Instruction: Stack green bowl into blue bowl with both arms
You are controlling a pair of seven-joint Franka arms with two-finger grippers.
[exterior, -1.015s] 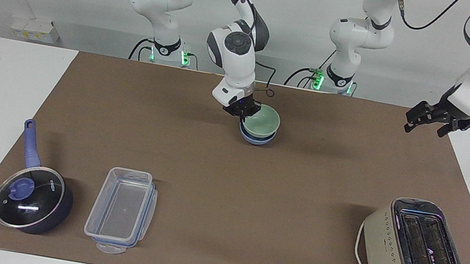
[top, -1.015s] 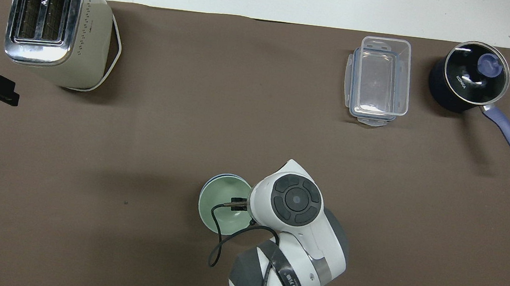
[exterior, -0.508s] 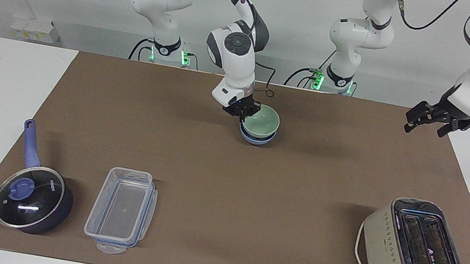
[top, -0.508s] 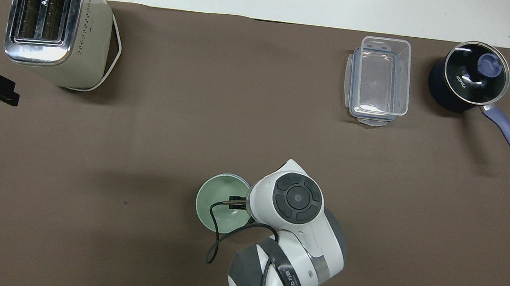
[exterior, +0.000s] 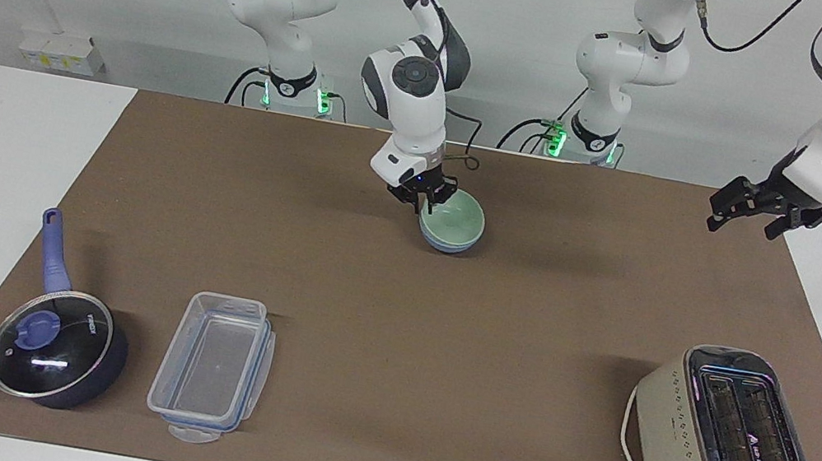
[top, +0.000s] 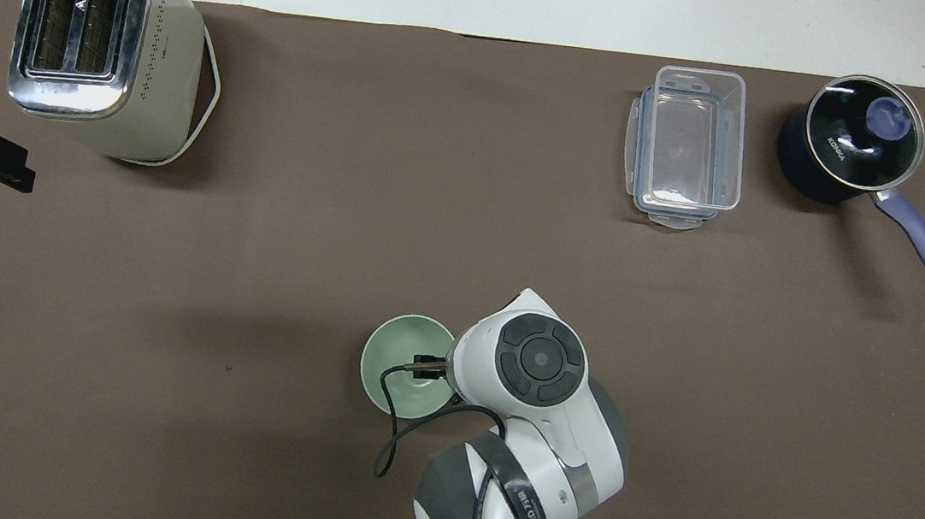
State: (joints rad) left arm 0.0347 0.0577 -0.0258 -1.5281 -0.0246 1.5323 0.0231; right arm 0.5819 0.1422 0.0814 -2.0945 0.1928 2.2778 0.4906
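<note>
The pale green bowl (exterior: 456, 219) sits nested in the pale blue bowl (exterior: 447, 246), of which only a thin band shows beneath it. Both stand mid-table, close to the robots. My right gripper (exterior: 428, 202) hovers at the green bowl's rim on the side toward the right arm's end, open, with the bowl resting free of it. In the overhead view the green bowl (top: 398, 364) covers the blue one, and the right wrist hides the gripper. My left gripper (exterior: 748, 210) waits open and empty in the air over the mat's edge at the left arm's end.
A cream toaster (exterior: 730, 442) with its cord stands far from the robots at the left arm's end. A clear lidded container (exterior: 213, 364) and a dark blue lidded saucepan (exterior: 57, 347) lie far from the robots toward the right arm's end.
The green bowl has dropped from a raised, tilted perch down into the blue bowl. The right gripper has loosened from its rim. The left arm has not moved.
</note>
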